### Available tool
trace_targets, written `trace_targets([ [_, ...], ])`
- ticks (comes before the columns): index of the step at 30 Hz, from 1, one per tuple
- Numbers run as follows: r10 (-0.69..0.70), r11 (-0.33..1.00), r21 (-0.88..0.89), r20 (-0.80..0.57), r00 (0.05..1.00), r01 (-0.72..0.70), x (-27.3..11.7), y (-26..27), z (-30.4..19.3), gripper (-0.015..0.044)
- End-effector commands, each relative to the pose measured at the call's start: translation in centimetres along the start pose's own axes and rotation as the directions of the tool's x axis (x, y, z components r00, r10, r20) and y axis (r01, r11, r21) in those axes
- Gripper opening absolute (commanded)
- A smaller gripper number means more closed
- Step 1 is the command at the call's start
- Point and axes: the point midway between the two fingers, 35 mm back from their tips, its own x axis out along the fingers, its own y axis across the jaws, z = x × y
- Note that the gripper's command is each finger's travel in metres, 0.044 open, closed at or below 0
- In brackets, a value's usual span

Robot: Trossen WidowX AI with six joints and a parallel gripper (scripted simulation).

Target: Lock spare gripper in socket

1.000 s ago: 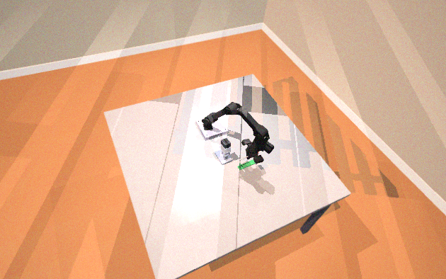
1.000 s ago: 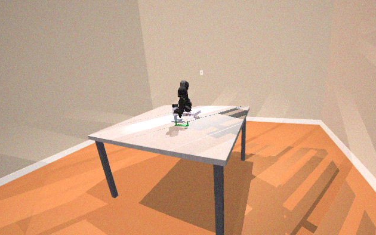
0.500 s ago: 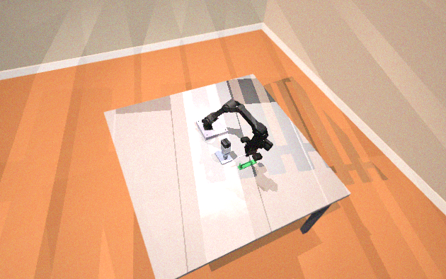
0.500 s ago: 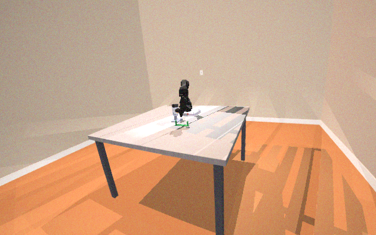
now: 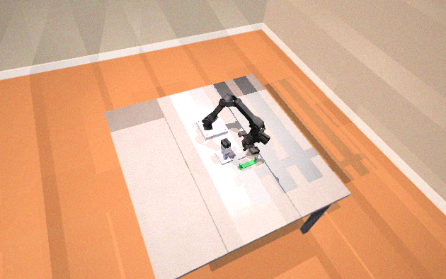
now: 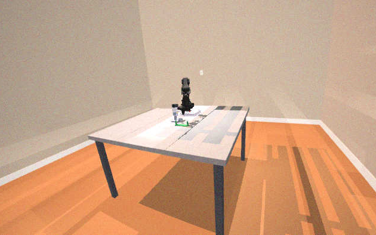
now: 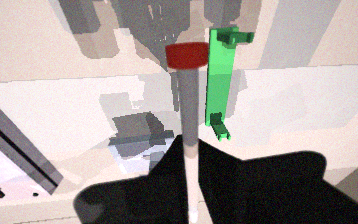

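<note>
Above the table (image 5: 173, 184) (image 6: 158, 140), inward from its edges and corners, the gripper (image 5: 253, 143) (image 6: 185, 111) (image 7: 184, 138) grips the red-headed lock pin (image 7: 190, 95), its long axis running lengthwise between the fingers, head pointing toward the wrist view's top.

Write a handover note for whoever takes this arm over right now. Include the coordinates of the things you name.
Gripper (image 5: 245, 148) (image 6: 183, 113) (image 7: 184, 138): shut on the red-headed lock pin (image 7: 189, 105), above the table (image 5: 173, 184) (image 6: 146, 134) (image 7: 310, 105).
Places: the pale mount (image 5: 226, 151) (image 6: 175, 110) (image 7: 125, 161) stands beside the green bracket (image 5: 248, 164) (image 6: 182, 124) (image 7: 220, 80).
Done: pin out of the socket.
Unclear: whether the black-topped part at the mount is the spare gripper, docked.
Left: confirm or complete docking, push the pin through socket and spigot, open fingers, back off touching nothing.
</note>
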Motion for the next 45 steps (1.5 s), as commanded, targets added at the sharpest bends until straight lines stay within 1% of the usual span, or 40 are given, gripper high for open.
trace_targets([
  [1, -0.004, 1.000, 0.003, 0.009, 1.000, 0.004, -0.4, 1.2, 0.0, 0.0000],
  [14, 0.003, 1.000, -0.004, 0.010, 1.000, -0.003, -0.6, 4.9, -0.2, 0.0000],
  [19, 0.004, 1.000, -0.004, 0.011, 1.000, -0.004, 0.2, 4.8, 0.0, 0.0000],
  [29, 0.010, 1.000, -0.005, 0.012, 1.000, -0.010, 4.3, 4.7, 1.1, 0.0000],
  [32, 0.008, 1.000, -0.003, 0.012, 1.000, -0.008, 4.7, 4.9, 1.2, 0.0000],
  [45, 0.011, 1.000, -0.003, 0.013, 1.000, -0.011, 4.5, 4.8, 0.2, 0.0000],
])
